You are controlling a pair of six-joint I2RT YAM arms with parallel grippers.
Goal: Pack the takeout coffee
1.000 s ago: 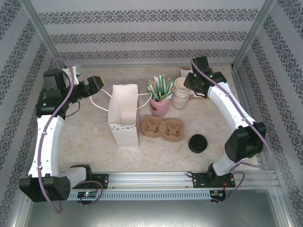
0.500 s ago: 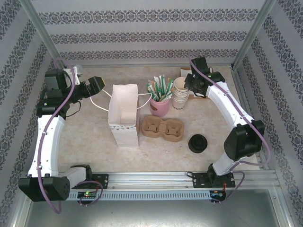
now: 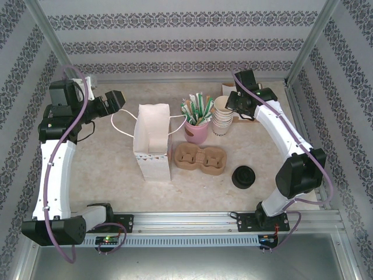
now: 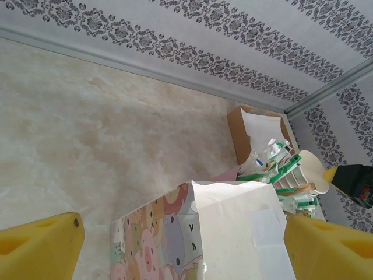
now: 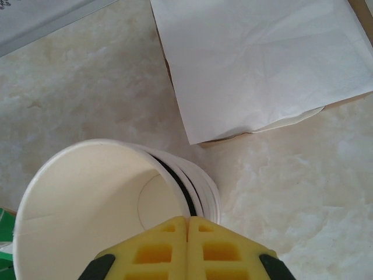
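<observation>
No lidded takeout coffee is in view. A stack of lidless cream cups [image 3: 221, 115] stands at the back right. My right gripper [image 3: 231, 104] is at its right side. In the right wrist view its yellow fingers [image 5: 187, 220] are pressed together on the rim of the top cup [image 5: 87, 204], which sits tilted, with a dark gap to the cups below. A brown two-hole carrier [image 3: 201, 159] lies mid-table. Loose black lids [image 3: 243, 177] sit to its right. My left gripper [image 3: 118, 100] hangs open left of the white paper bag [image 3: 152, 143], its fingers [image 4: 41, 248] wide apart high above the table.
A pink cup of green sachets [image 3: 197, 128] stands between the bag and the cup stack. A brown box of white napkins [image 5: 256, 64] sits at the back right behind the cups. The bag's string handles [image 3: 121, 125] loop out on the table. Patterned walls and metal posts close in the area.
My left arm has lifted and drawn its open gripper slightly back and left of the bag. The right gripper has closed on the top cup's rim.
</observation>
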